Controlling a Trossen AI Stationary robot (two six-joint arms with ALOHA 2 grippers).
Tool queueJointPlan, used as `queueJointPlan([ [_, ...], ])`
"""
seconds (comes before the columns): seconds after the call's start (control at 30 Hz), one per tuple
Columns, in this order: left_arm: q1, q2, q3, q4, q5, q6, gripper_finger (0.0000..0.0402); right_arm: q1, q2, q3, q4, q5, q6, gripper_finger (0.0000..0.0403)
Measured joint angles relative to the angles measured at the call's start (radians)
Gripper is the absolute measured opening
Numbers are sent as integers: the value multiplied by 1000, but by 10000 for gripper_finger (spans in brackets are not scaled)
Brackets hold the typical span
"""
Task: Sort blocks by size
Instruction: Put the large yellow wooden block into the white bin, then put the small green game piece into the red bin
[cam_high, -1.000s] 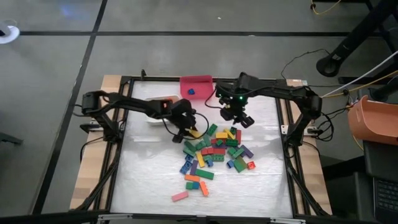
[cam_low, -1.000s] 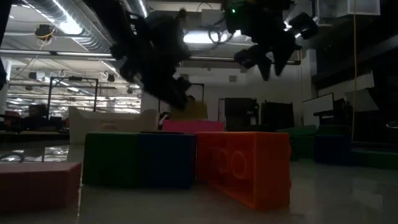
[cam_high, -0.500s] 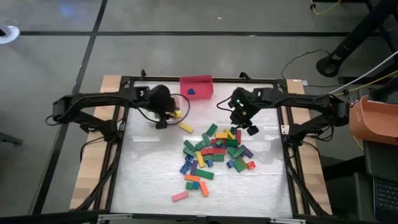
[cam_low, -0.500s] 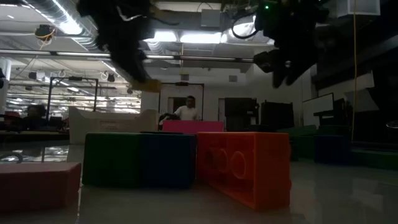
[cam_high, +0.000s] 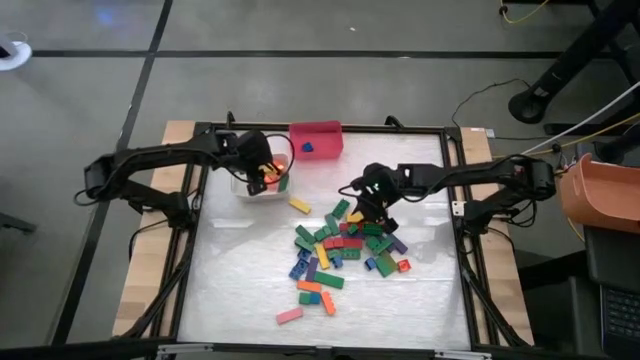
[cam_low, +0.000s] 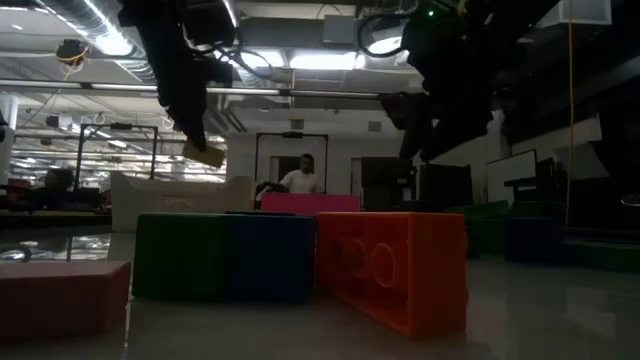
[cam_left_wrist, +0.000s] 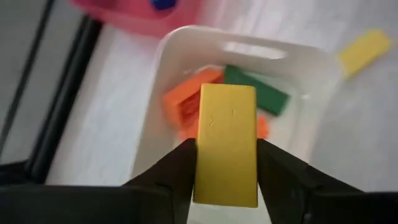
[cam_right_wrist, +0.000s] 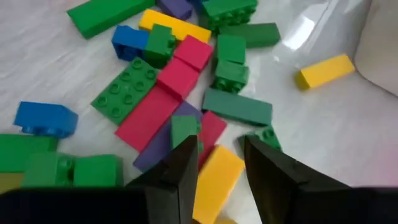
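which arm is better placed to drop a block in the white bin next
Left: its gripper already holds a long yellow block over the white bin. The right gripper is open over the pile.

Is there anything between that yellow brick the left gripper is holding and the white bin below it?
Nothing visible. The left gripper holds the yellow brick directly over the open white bin, which has only orange, red and green bricks lying on its floor.
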Motion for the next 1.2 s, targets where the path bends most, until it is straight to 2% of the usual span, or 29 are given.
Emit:
queueJointPlan([
  [0.1, -1, 14, 0, 0, -26, -3, 176, 28, 3, 1, 7, 1, 14, 139],
  [0.23, -1, 33, 0, 1, -25, -3, 200, 64, 3, 1, 15, 36, 52, 176],
  [0.47, -3, 45, 0, 1, -25, -3, 203, 122, 44, 1, 32, 137, 49, 238],
  [0.77, -4, 45, 0, 1, -20, -51, 205, 121, 146, 1, 52, 151, 49, 245],
  [0.93, -4, 45, 0, 1, -20, -54, 205, 121, 172, 1, 57, 154, 49, 216],
  [1.2, -4, 45, -1, 1, -20, -54, 205, 122, 182, 1, 66, 172, 49, 101],
])
